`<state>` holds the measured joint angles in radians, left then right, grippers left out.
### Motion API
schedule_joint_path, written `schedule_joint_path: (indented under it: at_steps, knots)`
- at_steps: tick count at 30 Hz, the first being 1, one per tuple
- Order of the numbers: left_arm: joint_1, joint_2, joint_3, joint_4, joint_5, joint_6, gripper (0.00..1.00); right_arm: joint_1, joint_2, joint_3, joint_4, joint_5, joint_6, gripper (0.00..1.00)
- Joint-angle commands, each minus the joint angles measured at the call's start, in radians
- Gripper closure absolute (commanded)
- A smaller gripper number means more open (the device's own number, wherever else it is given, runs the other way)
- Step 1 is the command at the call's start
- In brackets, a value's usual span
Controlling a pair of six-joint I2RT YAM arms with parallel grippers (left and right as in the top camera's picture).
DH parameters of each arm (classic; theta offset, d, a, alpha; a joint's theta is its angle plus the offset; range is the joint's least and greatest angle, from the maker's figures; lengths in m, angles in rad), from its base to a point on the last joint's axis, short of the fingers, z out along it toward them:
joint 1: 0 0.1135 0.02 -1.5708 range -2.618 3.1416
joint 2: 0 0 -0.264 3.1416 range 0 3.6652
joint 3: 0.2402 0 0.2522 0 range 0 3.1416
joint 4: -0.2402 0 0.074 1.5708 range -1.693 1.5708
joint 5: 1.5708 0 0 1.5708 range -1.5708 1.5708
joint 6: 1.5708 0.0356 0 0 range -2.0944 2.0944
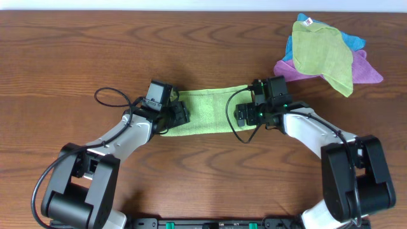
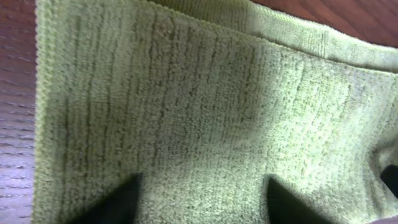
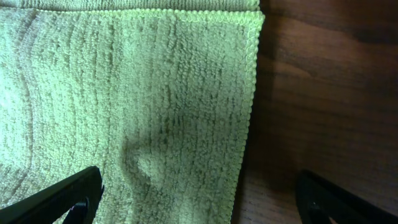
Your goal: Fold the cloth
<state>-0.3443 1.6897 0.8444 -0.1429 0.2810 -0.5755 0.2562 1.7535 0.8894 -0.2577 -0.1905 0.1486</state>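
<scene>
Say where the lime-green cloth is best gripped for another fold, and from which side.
The cloth lies flat as a long doubled strip. Probably pinch a corner of its right short end from above, over the bare table, where both layers' edges meet.

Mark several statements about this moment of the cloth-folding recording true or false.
1. The cloth lies as a folded strip between the left gripper and the right gripper. True.
2. The right gripper is shut on the cloth. False: its jaws stand wide open, straddling the cloth's edge.
3. The top cloth of the pile is red. False: an olive-green cloth lies on top.
4. The pile lies apart from the cloth. True.
</scene>
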Motion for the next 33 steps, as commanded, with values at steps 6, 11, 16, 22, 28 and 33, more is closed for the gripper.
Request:
schedule_joint_path:
  at_steps: [6, 11, 16, 22, 28, 33]
  knots:
    - [-0.004, 0.018, 0.010, -0.007, -0.079, 0.014, 0.94, -0.006, 0.007, 0.000, -0.011, -0.002, 0.057, 0.01]
    - [-0.004, 0.050, 0.010, -0.007, -0.078, 0.014, 0.94, -0.006, 0.007, 0.000, -0.013, -0.002, 0.091, 0.01]
    - [-0.004, 0.057, 0.010, -0.006, -0.083, 0.014, 0.94, -0.006, 0.007, 0.000, -0.024, -0.058, 0.090, 0.01]
    - [-0.004, 0.057, 0.010, -0.008, -0.090, 0.014, 0.94, 0.006, 0.007, 0.000, -0.027, -0.090, 0.090, 0.07]
    - [-0.004, 0.057, 0.010, -0.011, -0.089, 0.014, 0.94, 0.056, 0.013, -0.001, -0.027, -0.055, 0.090, 0.29]
    - [-0.004, 0.057, 0.010, -0.011, -0.079, 0.014, 0.94, 0.073, 0.016, -0.001, -0.024, 0.023, 0.090, 0.43]
